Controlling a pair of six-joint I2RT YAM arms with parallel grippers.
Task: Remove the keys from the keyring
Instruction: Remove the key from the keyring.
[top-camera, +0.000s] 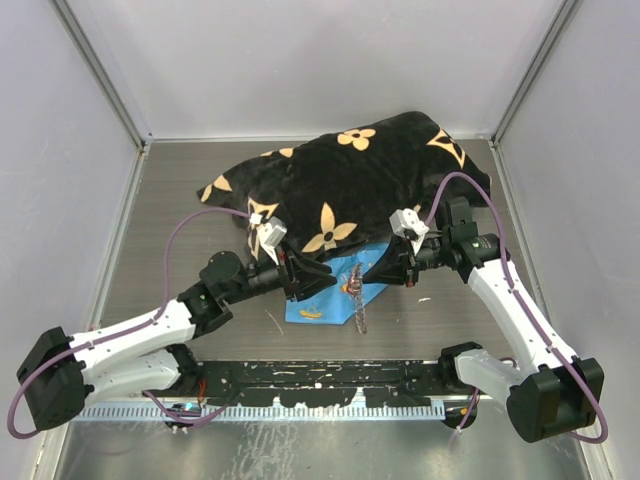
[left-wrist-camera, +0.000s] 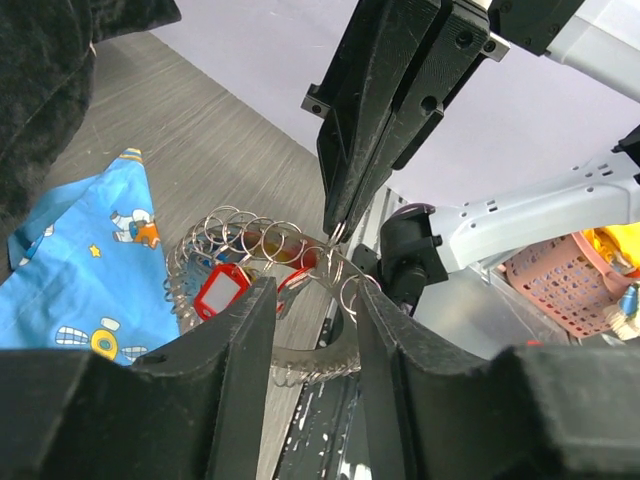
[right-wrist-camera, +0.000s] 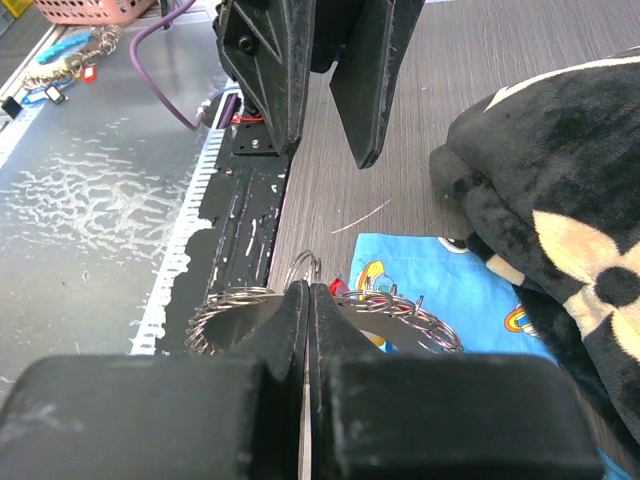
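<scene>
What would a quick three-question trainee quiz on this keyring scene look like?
1. True or false: the right gripper is shut on the keyring.
2. Multiple choice: the cartoon-print cloth on the table is A) red, B) blue, C) green.
3. Fill in the blank: the left gripper has its jaws ____, both still short of the keyring.

Key: 1 true; 2 B; 3 open.
</scene>
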